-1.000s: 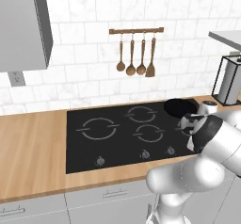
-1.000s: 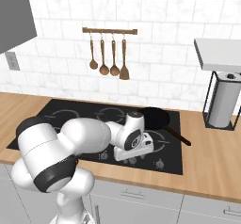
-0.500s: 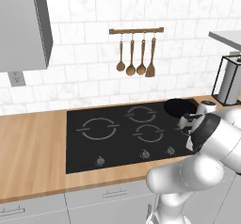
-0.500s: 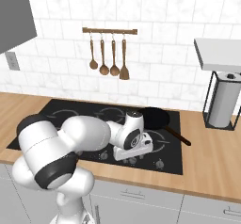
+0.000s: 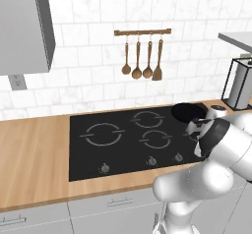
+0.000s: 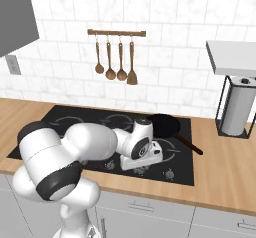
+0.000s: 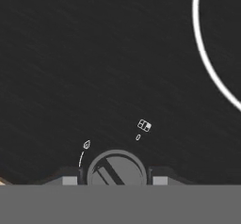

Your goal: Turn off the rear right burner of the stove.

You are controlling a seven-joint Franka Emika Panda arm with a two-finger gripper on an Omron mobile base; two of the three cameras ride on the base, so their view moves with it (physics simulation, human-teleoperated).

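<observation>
Hand view: a round grey knob (image 7: 116, 167) is seen dead ahead of the claw (image 7: 116, 180), flanked by the two fingertips, its slot running diagonally, so only a short closing and twist is judged needed. The claw is spread about the knob's width, not yet pinching, low over the stove (image 5: 123, 139) set in the counter (image 5: 29, 149).

We note the stove (image 5: 118, 144) as smooth black glass with a faint sheen; its knob (image 7: 116, 169) looks matt grey metal. The counter (image 5: 29, 164) shows pale wood grain. The wall tiles (image 6: 165, 62) look glossy white, the hanging utensils (image 5: 142, 61) wooden.
</observation>
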